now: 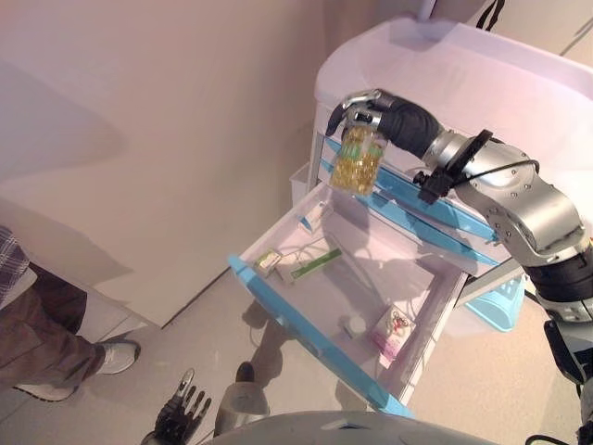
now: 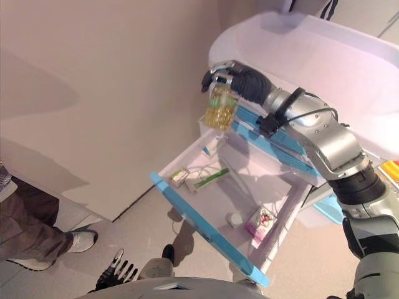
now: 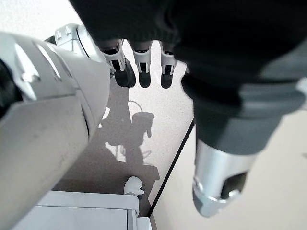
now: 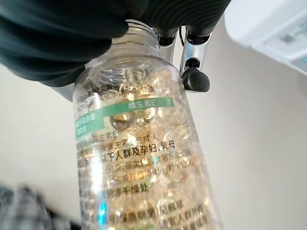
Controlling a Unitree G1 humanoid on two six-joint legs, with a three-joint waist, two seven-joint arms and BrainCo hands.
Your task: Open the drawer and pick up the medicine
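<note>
I am observing a person (image 1: 42,324) standing at the robot's left on the floor (image 1: 167,362), two white shoes (image 1: 116,355) showing, well apart from the white drawer cabinet (image 1: 435,74) with blue-fronted drawers. Nothing is blocking the space above the open drawer (image 1: 352,297), which is standing pulled out with its blue front (image 1: 306,334) toward me. Inside it I am seeing a small box with green marking (image 1: 269,262) and a long green-and-white packet (image 1: 315,261) near one corner, a pink-and-white box (image 1: 393,332) against the opposite side wall, and a small pale item (image 1: 353,325) beside it that I cannot identify. The medicine bottle (image 1: 358,159), clear and filled with yellow capsules, is hanging cap end up in the air above the drawer's back edge, in front of the closed upper drawers. The right robot hand (image 1: 363,111) is gripping it at the top, fingers (image 4: 194,79) curled round the neck. The left robot hand (image 1: 181,408) is hanging low near the floor, fingers relaxed and holding nothing.
</note>
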